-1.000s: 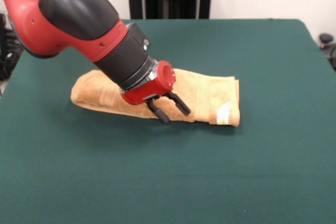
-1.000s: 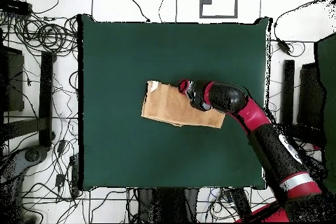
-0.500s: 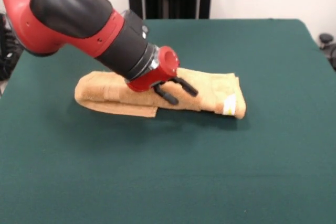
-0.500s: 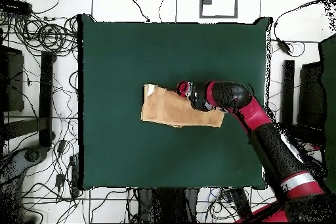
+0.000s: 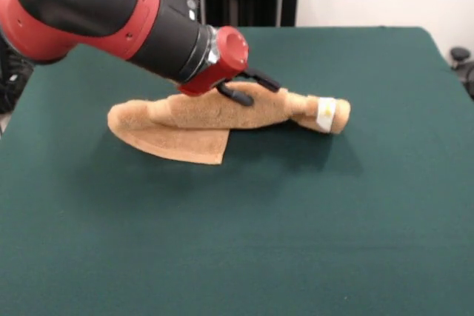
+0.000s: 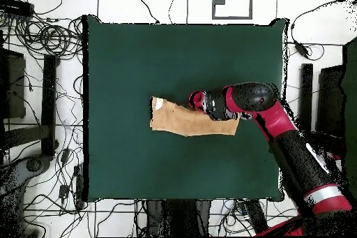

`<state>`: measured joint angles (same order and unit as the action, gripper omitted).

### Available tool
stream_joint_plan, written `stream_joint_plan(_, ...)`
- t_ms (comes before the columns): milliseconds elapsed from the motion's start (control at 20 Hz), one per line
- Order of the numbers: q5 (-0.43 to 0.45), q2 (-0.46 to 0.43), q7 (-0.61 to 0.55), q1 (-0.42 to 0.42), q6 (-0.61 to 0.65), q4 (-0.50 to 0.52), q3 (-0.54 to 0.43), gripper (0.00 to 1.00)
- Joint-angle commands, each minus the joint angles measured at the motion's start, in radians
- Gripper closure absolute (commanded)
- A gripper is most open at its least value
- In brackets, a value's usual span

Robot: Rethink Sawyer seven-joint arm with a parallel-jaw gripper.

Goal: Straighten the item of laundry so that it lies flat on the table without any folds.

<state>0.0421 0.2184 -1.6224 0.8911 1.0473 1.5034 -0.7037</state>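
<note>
The item of laundry, an orange-tan towel [image 5: 194,118], lies bunched into a long roll near the middle of the table [image 5: 296,227]. Its middle is raised off the felt, and a triangular flap hangs down at the front left. A white care tag [image 5: 325,112] shows on the right end. My gripper [image 5: 250,88] reaches in from the left and is open at a fold of the towel's upper edge, one finger on each side. In the overhead view the towel [image 6: 178,119] is a narrow strip, with the gripper [image 6: 196,101] at its far edge.
Dark green felt covers the table [image 6: 139,61] on every side of the towel. My red and black arm [image 6: 279,120] crosses the table's right part in the overhead view. Cables lie on the floor around the table.
The gripper has risen and drawn back toward the table's far side, taking the towel's edge along. The towel went from a flat folded pad to a raised narrow roll.
</note>
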Motion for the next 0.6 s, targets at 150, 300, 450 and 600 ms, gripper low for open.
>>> stream_joint_plan(150,-0.078,0.019,-0.190,-0.075,0.124,0.043,0.096,0.00)
stream_joint_plan(300,-0.075,0.030,-0.185,-0.086,0.107,0.035,0.113,0.00)
stream_joint_plan(450,-0.053,0.040,-0.198,-0.107,0.055,0.020,0.147,0.00)
stream_joint_plan(600,-0.037,0.047,-0.237,-0.148,0.029,-0.017,0.196,0.00)
